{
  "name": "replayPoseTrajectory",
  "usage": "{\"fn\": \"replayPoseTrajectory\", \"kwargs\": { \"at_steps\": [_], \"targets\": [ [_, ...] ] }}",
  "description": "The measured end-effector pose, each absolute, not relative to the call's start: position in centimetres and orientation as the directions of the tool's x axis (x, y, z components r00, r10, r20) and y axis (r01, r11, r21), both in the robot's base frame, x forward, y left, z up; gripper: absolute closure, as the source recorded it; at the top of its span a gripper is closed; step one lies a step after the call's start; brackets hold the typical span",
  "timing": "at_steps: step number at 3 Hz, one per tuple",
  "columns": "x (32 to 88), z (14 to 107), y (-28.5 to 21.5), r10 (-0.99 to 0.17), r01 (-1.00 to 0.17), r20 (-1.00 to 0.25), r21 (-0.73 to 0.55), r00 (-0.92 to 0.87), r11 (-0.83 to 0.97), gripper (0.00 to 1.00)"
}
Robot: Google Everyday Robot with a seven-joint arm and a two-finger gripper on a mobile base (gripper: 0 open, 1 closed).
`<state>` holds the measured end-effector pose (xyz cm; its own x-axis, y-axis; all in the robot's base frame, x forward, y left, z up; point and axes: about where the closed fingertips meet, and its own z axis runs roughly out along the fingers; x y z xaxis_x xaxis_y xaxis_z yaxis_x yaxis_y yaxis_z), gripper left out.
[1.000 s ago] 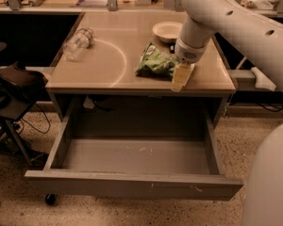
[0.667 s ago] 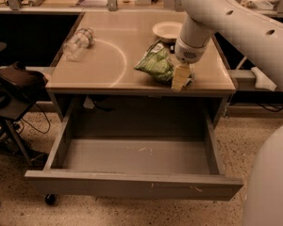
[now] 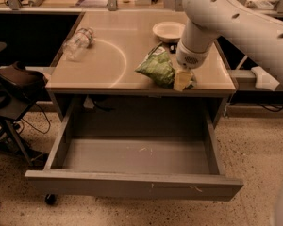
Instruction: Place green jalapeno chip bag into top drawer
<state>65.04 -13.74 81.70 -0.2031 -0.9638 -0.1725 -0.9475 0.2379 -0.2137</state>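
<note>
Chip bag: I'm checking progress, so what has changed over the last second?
The chip bag has tipped up and edged toward the front edge of the table, along with the gripper at its end on the picture's right. The bowl, the bottle and the open drawer stayed put.

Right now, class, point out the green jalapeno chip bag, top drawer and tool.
green jalapeno chip bag (image 3: 155,68): camera view, middle of its crinkled face.
top drawer (image 3: 132,186): camera view, its front panel.
tool (image 3: 182,79): camera view, its tip, at the bag's right edge.

Speckled beige floor (image 3: 262,145), tan-topped table (image 3: 132,36), dark chair (image 3: 15,79) at left, cluttered bench (image 3: 61,1) behind
</note>
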Motion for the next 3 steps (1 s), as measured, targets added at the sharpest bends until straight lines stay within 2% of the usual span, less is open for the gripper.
{"fn": "replayPoseTrajectory", "kwargs": {
  "at_steps": [2,3],
  "targets": [
    [52.0,89.3,-14.2,-0.881,-0.807,-0.307,-0.372,-0.359,0.458,1.0],
    [47.7,89.8,-16.9,-0.877,-0.777,-0.258,-0.409,-0.405,0.479,1.0]
  ]
}}
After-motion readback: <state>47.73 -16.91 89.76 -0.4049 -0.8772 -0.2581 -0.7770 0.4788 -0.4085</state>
